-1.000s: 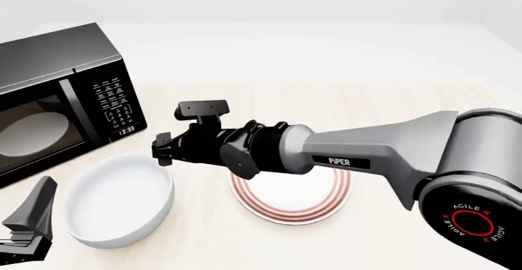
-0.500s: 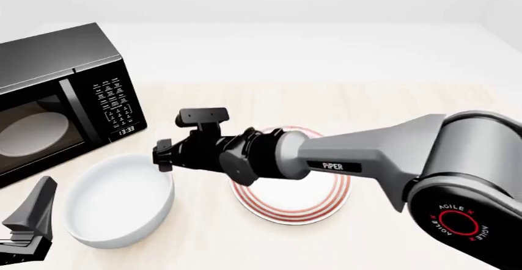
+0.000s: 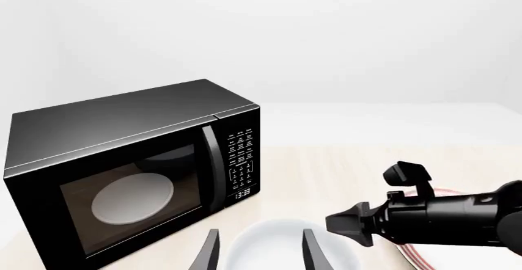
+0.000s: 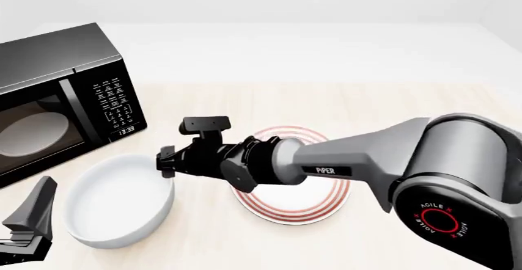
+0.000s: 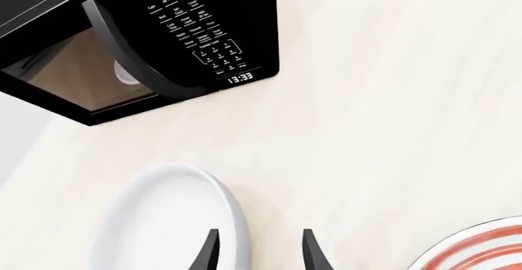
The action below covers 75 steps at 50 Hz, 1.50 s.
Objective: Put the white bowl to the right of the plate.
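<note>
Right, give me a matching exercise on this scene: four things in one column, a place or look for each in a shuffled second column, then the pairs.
Things:
1. white bowl
2. plate
3. microwave
4. right claw

Descriptions:
A. black box at the table's far left
B. at the bowl's right-hand rim, jaws apart
C. flat, red rings, partly under the right arm
D. plain, deep, left of the plate

Pairs: 1-D, 2-C, 3-A, 4-B
</note>
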### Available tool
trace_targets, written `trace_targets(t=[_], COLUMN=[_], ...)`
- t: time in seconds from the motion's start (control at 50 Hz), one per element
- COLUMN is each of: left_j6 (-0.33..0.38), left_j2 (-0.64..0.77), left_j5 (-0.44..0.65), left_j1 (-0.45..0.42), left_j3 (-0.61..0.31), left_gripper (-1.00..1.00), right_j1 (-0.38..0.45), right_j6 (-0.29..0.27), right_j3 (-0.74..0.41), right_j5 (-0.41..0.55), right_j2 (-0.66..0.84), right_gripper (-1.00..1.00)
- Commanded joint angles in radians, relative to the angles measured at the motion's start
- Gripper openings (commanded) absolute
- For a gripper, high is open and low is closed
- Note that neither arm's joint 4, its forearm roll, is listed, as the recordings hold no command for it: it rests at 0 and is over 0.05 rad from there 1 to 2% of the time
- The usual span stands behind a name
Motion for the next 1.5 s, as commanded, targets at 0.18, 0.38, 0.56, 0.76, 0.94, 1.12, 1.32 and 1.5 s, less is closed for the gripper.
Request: trace_targets(t=[0.18,0.38,0.56,0.76,0.94,1.12,1.32,1.5], left_j6=[0.000,0.000,0.000,0.000,0.000,0.000,0.000,0.000], left_j2=[0.000,0.000,0.000,0.000,0.000,0.000,0.000,0.000], left_j5=[0.000,0.000,0.000,0.000,0.000,0.000,0.000,0.000], left_j1=[0.000,0.000,0.000,0.000,0.000,0.000,0.000,0.000], left_j3=[0.000,0.000,0.000,0.000,0.000,0.000,0.000,0.000], left_gripper=[1.00,1.00,1.00,1.00,1.00,1.00,1.00,1.00], right_j1=[0.006,0.013,0.016,0.023,0.037,0.046,0.047,0.050], right_j6=[0.019,0.029,0.034,0.042,0.052,0.063,0.072,0.055], right_j3=[0.006,0.010,0.015,0.017,0.017,0.020,0.023,0.020], right_j5=[-0.031,-0.045,-0.055,-0.069,-0.084,-0.100,-0.116,-0.095], right_j2=[0.023,0.035,0.040,0.052,0.064,0.073,0.088,0.079], right_gripper=[1.00,1.00,1.00,1.00,1.00,1.00,1.00,-1.00])
